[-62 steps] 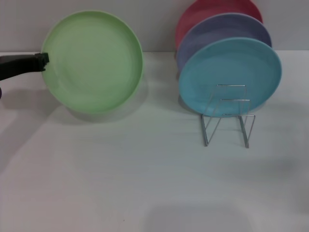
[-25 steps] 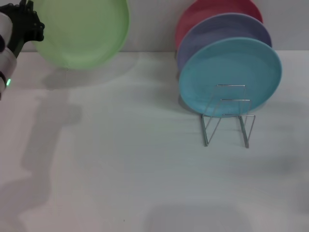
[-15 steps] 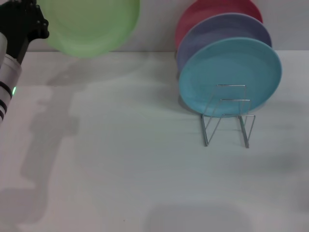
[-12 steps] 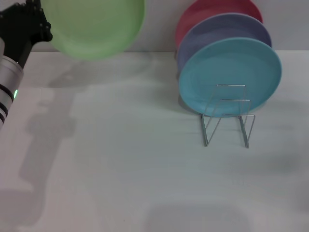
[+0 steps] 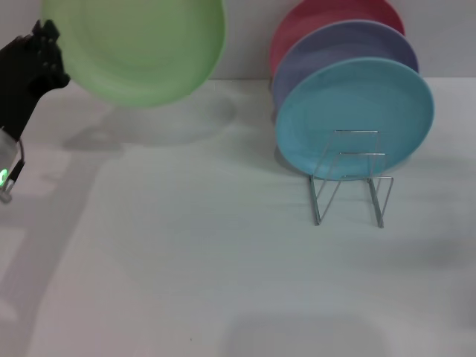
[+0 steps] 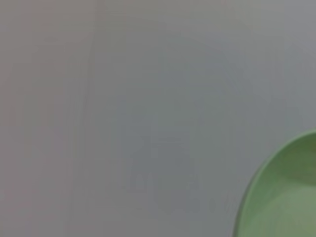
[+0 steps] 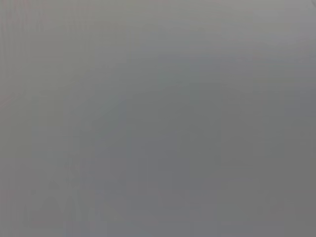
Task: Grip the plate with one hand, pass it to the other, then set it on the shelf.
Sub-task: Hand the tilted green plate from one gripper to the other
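Observation:
The light green plate [image 5: 137, 46] hangs in the air at the upper left of the head view, above the table's far edge, its face turned toward me. My left gripper [image 5: 46, 53], black on a slim arm with a green light, is shut on the plate's left rim. A slice of the same plate [image 6: 281, 195] fills a corner of the left wrist view. The silver wire shelf [image 5: 349, 178] stands at the right of the table. My right gripper is out of view; its wrist view is blank grey.
Three plates stand upright in the shelf: a sky-blue plate [image 5: 355, 119] in front, a lavender plate [image 5: 338, 46] behind it and a red plate [image 5: 327, 13] at the back. The white table [image 5: 208, 253] spreads in front.
The plate has been lifted off the table and carried up. Over the last half second the left gripper carried it higher.

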Robot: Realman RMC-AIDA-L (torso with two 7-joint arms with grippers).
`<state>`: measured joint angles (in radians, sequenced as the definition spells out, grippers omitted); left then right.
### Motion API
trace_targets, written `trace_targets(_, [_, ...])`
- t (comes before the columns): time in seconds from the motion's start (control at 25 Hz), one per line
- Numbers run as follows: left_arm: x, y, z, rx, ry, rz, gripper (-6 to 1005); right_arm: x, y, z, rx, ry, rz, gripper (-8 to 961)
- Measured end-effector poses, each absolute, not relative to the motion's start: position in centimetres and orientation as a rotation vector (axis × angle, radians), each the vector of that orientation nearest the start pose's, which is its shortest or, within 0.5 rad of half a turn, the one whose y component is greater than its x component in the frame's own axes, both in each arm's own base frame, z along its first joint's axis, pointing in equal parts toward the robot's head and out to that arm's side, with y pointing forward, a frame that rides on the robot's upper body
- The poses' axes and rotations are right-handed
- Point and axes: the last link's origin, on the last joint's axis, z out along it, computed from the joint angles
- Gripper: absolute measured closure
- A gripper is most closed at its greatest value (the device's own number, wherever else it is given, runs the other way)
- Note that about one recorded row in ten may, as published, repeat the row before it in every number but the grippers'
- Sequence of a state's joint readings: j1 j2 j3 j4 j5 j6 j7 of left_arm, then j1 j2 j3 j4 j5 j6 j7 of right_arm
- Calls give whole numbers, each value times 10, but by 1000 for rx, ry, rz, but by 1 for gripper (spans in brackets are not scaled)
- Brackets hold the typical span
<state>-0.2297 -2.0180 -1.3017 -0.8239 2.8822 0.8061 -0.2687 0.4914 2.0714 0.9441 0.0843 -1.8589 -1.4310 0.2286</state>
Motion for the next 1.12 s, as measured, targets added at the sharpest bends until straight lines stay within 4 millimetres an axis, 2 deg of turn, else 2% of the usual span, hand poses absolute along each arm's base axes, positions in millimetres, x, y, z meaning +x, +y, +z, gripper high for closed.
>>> trace_targets(0.12, [-270,347,18,-1585,-513,-956,964,343,330,75,-1014,502,899,202])
trace_targets(0.32, [-282,336,15,-1564,-554,-964,964,342,331,74,-1021,501,900,202])
trace_targets(0.72, [-302,310,14,-1525,-573,-960,964,344,327,69,-1043,505,892,202])
trace_targets(1.12, [-311,305,7,-1533,-544,-945,964,340,318,56,-1090,516,912,202])
